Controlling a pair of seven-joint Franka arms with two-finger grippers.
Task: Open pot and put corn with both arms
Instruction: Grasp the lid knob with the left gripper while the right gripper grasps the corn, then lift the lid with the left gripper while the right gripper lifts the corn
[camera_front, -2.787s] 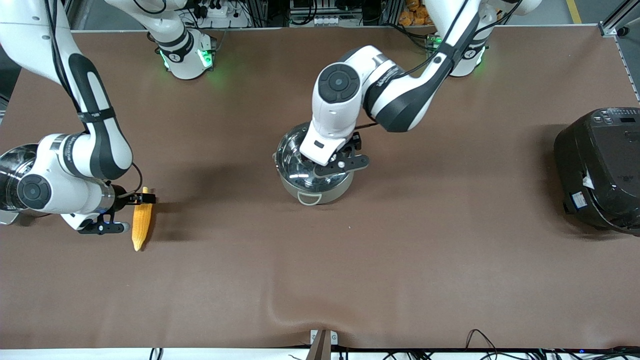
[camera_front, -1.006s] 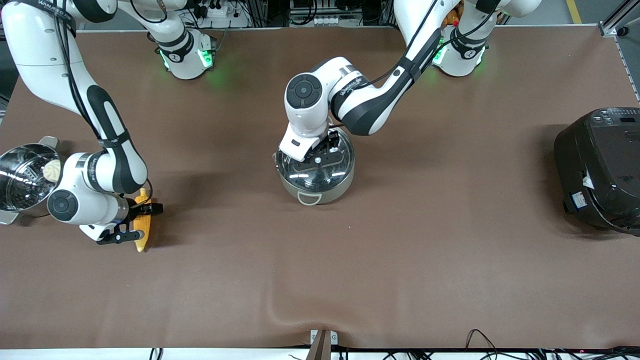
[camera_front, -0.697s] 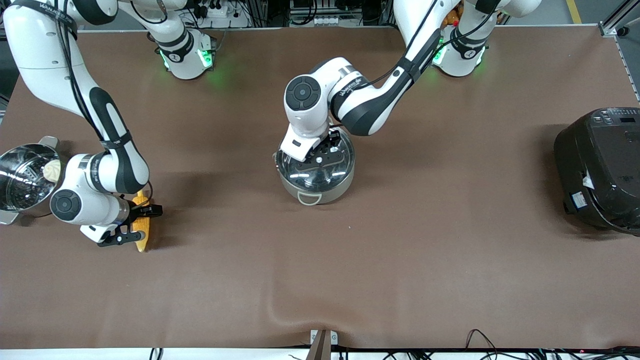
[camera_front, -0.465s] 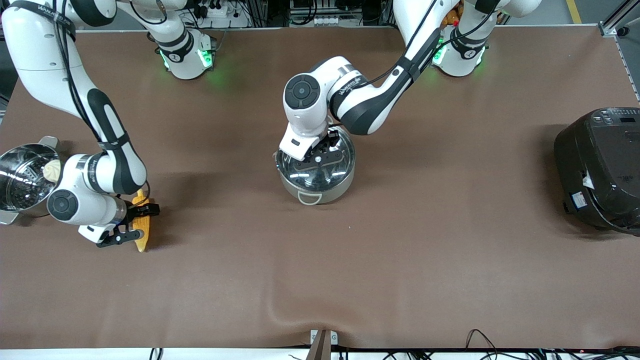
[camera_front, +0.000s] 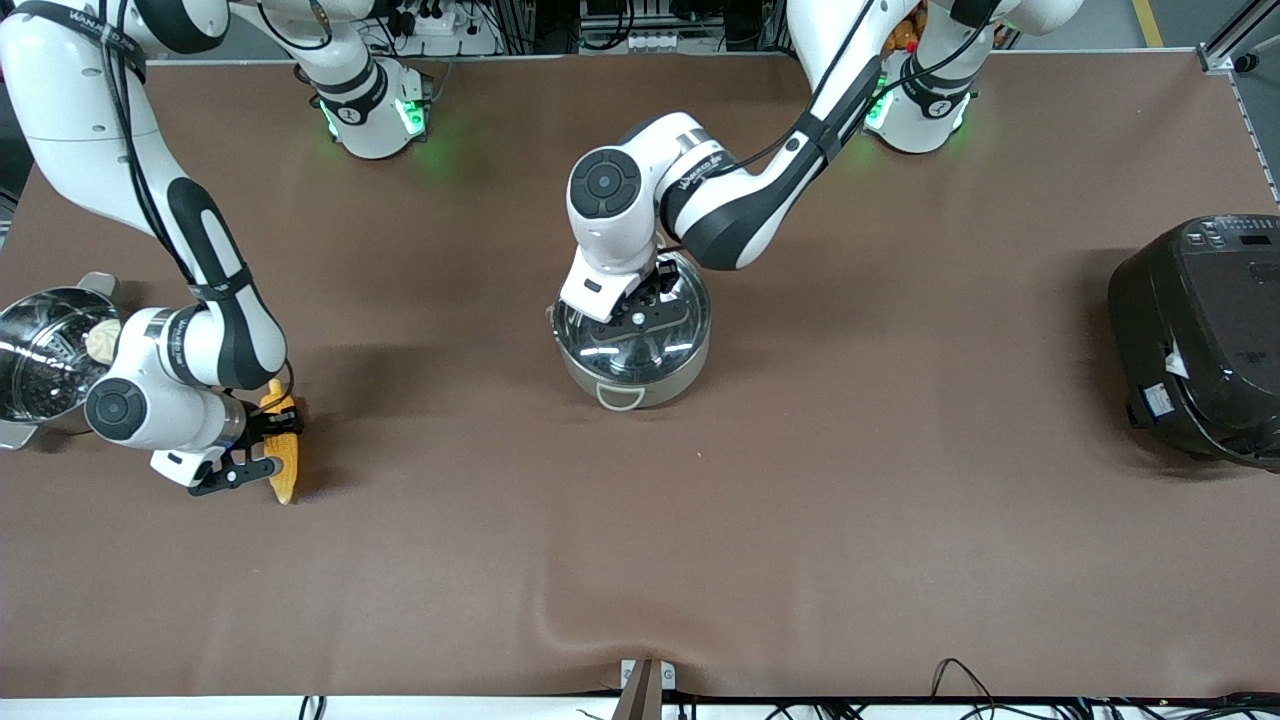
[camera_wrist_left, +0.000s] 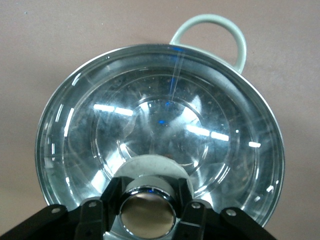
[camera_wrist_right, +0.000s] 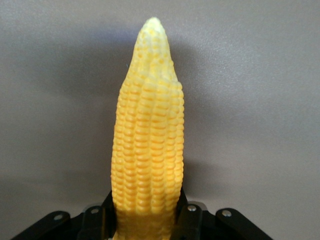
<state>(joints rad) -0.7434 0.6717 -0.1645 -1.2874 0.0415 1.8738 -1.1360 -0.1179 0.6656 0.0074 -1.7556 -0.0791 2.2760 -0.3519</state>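
The steel pot (camera_front: 632, 378) stands mid-table with its glass lid (camera_front: 600, 348) on. My left gripper (camera_front: 640, 312) is down on the lid, and in the left wrist view its fingers (camera_wrist_left: 111, 194) press both sides of the shiny steel knob (camera_wrist_left: 147, 214). The lid (camera_wrist_left: 165, 125) sits flat on the rim. The corn (camera_front: 285, 470) lies on the table toward the right arm's end. My right gripper (camera_front: 264, 440) is closing on its thick end. In the right wrist view the corn (camera_wrist_right: 149, 130) points away from the gripper (camera_wrist_right: 146, 220).
A steel steamer pot (camera_front: 30, 385) with a white bun stands at the table edge beside the right arm's wrist. A large black cooker (camera_front: 1200, 340) sits at the left arm's end. A brown mat (camera_front: 800, 500) covers the table.
My left gripper has come down over the lid and closed round the knob. My right gripper is closing on the corn, whose thick end has shifted slightly.
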